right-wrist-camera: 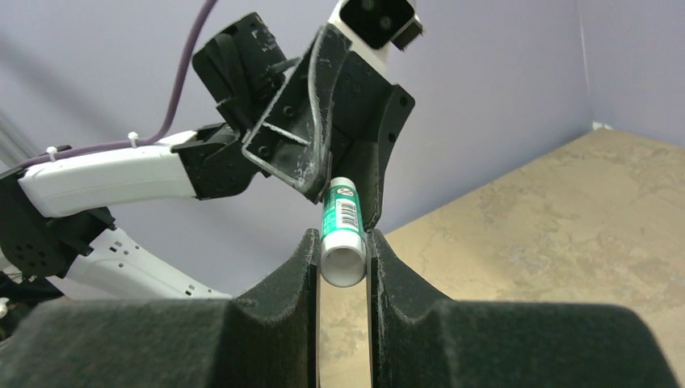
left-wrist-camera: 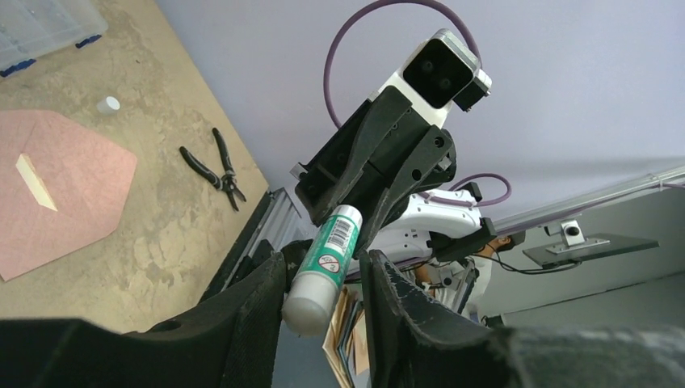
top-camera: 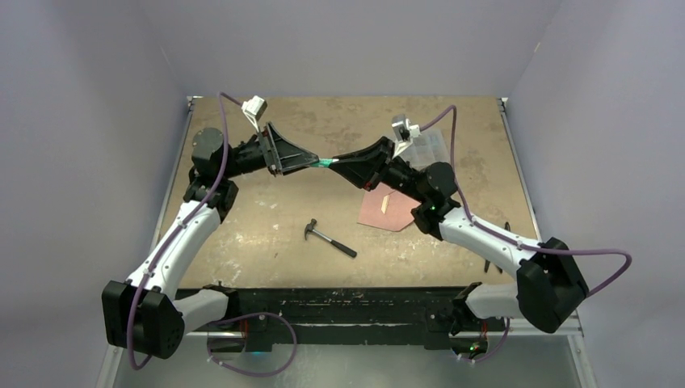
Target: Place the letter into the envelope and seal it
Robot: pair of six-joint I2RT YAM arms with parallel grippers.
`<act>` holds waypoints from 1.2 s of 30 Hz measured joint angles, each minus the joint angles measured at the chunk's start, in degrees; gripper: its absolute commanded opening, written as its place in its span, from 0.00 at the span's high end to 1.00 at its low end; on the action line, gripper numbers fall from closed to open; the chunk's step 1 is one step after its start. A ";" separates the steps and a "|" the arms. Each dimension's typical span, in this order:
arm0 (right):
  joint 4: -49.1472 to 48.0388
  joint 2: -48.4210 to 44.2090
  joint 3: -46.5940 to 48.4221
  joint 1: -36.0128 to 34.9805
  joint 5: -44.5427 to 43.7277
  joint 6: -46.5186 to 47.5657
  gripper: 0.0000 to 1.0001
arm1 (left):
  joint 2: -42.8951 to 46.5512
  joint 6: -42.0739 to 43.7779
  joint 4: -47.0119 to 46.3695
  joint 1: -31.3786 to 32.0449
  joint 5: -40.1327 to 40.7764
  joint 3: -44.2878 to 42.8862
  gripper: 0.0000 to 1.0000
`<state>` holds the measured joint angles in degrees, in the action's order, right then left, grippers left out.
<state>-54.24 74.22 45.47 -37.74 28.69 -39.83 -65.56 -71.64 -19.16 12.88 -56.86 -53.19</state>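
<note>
Setting: a tan, mottled table (top-camera: 266, 218) boxed in by lavender walls (top-camera: 347, 48); our two arms meet in the air above its middle.
Step in hand: we judge this to be the sealing stage. A green-and-white glue stick (right-wrist-camera: 340, 212) sits between the two hands, for a hand-over.
Right gripper (right-wrist-camera: 342, 242): fingers pressed onto one white end of the stick, pinching it from both sides.
Left gripper (left-wrist-camera: 323, 260): fingers half spread around the other end. One finger touches the stick and the other looks just off it, so we cannot tell whether it grips.
Envelope (left-wrist-camera: 69, 186): flat on the table, partly under the right arm, with its pointed flap laid open and a pale cream strip (left-wrist-camera: 35, 181) lying on it.
Letter: we see no separate plain pink sheet. It may be inside the envelope or hidden by the arm; we cannot tell which.
Next move: we think the left hand needs a sure hold first. Then the right hand opens and lets go of the stick, and then the glue end goes down to the flap.
Around: a hammer (top-camera: 329, 238) near the envelope but not touching it, black pliers (left-wrist-camera: 212, 166) toward the right edge, a clear plastic box (top-camera: 428, 145) at the far right, and a small white round piece (left-wrist-camera: 107, 103) between box and envelope.
In the way: the right arm overhangs part of the envelope, and the strip lies where glue may need to go.
</note>
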 measured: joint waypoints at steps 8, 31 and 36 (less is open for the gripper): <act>-13.20 3.58 -3.41 1.55 1.55 -3.30 1.00 | 0.00 -3.23 -2.54 -0.33 -1.44 0.70 0.66; -23.37 11.78 0.00 1.84 4.94 3.85 0.36 | -0.83 -12.41 -13.81 -0.48 -0.57 5.55 1.00; -29.03 16.61 0.55 1.79 5.77 3.89 0.39 | -1.97 -20.24 -23.04 -0.48 2.03 8.83 1.00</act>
<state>-83.26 90.83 46.02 -35.94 34.46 -35.94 -67.53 -91.88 -42.19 12.40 -54.83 -44.36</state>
